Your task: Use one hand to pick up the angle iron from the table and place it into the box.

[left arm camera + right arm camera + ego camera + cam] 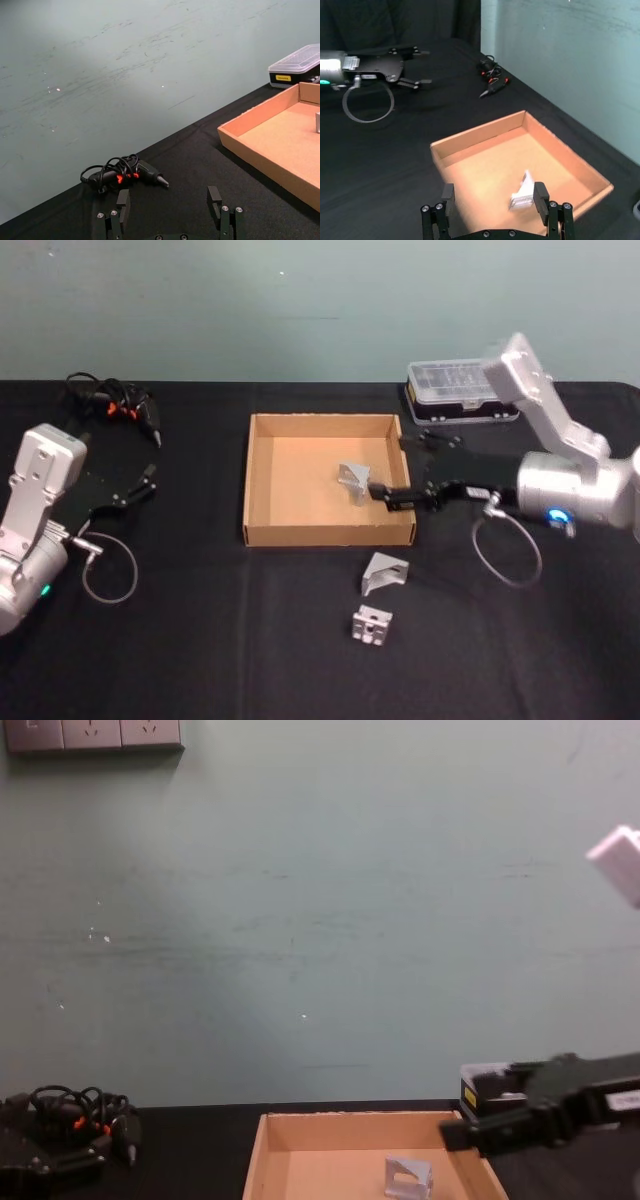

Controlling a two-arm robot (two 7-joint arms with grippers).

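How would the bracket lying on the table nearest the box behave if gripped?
The bracket looks like solid metal: probably stiff, heavyish for its size. Its smooth shiny faces might slip. Angled flat sides suggest it won't roll.

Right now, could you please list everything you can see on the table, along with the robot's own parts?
table: one, black, under everything.
box: one, tan cardboard, mid-table, no lid.
angle iron: one, silver, inside the box near its right wall.
second angle iron: one, silver, on the table in front of the box.
metal block: one, silver, nearer the robot.
plastic case: one, black with clear lid, behind the box's right corner.
corded tool: one, black and orange, far left.
left gripper: one, black, table's left, jaws open.
right gripper: one, black, over the box's right wall, jaws open.
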